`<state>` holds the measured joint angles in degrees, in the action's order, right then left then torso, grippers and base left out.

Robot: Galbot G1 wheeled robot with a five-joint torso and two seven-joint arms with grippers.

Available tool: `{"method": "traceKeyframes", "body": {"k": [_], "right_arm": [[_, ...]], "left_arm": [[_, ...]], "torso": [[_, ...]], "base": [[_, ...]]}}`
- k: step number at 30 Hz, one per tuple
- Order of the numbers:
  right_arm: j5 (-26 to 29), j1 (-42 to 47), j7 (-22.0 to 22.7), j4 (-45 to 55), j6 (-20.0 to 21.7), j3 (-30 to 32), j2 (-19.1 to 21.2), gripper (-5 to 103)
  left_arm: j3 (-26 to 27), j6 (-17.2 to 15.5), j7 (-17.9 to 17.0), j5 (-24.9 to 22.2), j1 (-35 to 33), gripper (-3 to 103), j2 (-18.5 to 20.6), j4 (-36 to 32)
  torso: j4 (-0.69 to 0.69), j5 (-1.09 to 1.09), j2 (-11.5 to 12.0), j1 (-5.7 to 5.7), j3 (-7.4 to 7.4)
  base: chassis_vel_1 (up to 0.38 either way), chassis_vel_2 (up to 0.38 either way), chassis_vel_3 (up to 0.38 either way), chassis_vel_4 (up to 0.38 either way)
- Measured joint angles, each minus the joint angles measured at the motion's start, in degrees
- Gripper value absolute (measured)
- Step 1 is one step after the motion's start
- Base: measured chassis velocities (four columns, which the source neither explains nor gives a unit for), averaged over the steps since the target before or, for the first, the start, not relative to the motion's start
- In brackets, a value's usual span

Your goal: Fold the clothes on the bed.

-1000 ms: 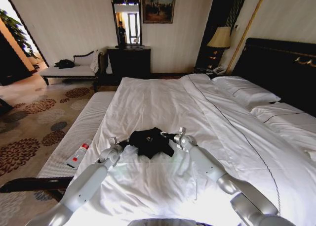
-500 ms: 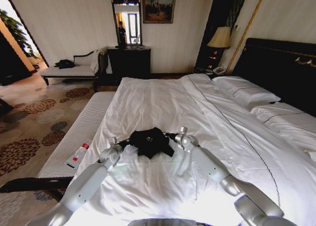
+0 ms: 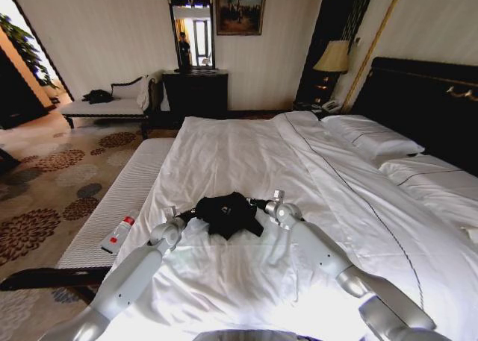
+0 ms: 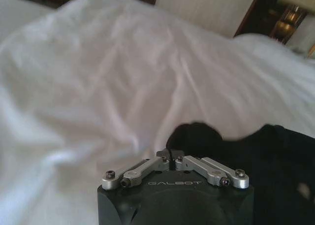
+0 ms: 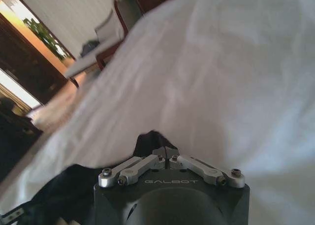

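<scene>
1. The black short-sleeved T-shirt of soft fabric (image 3: pixel 226 213) lies bunched in a crumpled heap on the white duvet (image 3: pixel 246 162) of the very large bed (image 3: pixel 418 102), near the bed's foot end, between the two grippers.
2. The left arm reaches forward from the lower left of the head view, its forearm stretched low over the duvet. The left gripper (image 3: pixel 181 219) sits at the shirt's left edge, touching the dark cloth.
3. In the left wrist view, the left gripper (image 4: pixel 170 154) has its linkage bars drawn in towards the centre and its fingertips pinched together on a fold of the black T-shirt (image 4: pixel 275 161).
4. The right arm comes in from the lower right, bent at the elbow, with the forearm angled up toward the shirt. The right gripper (image 3: pixel 263 205) meets the shirt's right edge.
5. In the right wrist view, the right gripper (image 5: pixel 165 153) likewise has its fingers closed tight, clamped on a dark fold of the T-shirt (image 5: pixel 64 190).
6. A small white bottle with a red cap (image 3: pixel 118 234) lies on the pale ribbed bench (image 3: pixel 127 192) beside the bed, well apart from the shirt.
</scene>
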<state>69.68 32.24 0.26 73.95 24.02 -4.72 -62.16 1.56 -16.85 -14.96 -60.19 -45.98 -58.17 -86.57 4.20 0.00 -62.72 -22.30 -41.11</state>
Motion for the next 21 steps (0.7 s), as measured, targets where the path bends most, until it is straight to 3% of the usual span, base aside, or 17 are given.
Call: {"method": "traceKeyframes", "body": {"k": [11,21], "right_arm": [[3.93,0.41,3.08,11.49,0.79,3.37,5.64,0],[5.04,1.04,4.55,20.38,1.41,5.40,9.44,0]], "left_arm": [[2.79,-0.01,-1.93,-3.64,3.12,0,3.65,-5.40],[2.04,-0.80,-3.29,-5.82,5.20,0,6.88,-11.18]], "torso": [[0.00,0.00,-0.01,0.00,0.00],[0.00,0.00,-0.01,0.00,0.01]], "base": [[0.000,0.000,0.000,0.000],[0.000,0.000,0.000,0.000]]}}
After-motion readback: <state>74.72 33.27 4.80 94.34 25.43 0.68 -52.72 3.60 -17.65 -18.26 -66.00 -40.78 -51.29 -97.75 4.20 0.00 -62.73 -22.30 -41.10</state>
